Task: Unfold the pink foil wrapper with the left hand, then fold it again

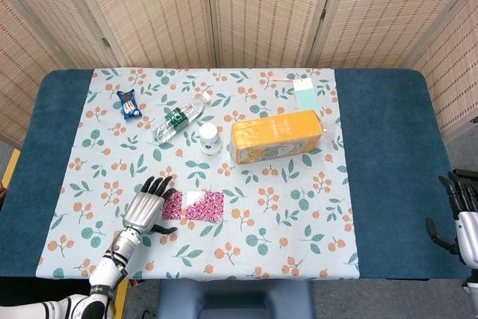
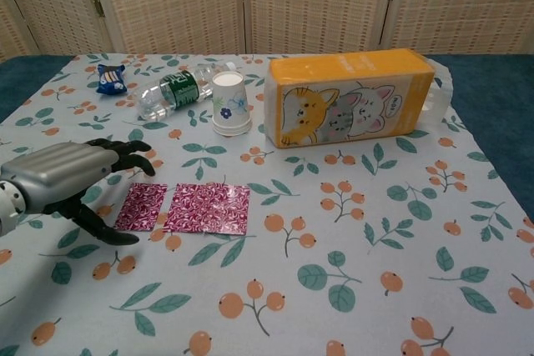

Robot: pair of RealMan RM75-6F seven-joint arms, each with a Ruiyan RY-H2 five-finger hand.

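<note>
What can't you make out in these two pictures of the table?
- Right hand: cut by the head view's right edge and absent from the chest view, so whether it holds anything is unclear.
- Left hand: whether its fingers touch the pink wrapper is unclear.
- Blue snack packet: print too small in both views.

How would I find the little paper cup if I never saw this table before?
Start at the big orange tissue box with cartoon cats toward the back right of the leafy tablecloth. Just to its left stands the paper cup, with a clear plastic bottle lying on its other side. It is the only white upright thing, with small flowers on it.
</note>
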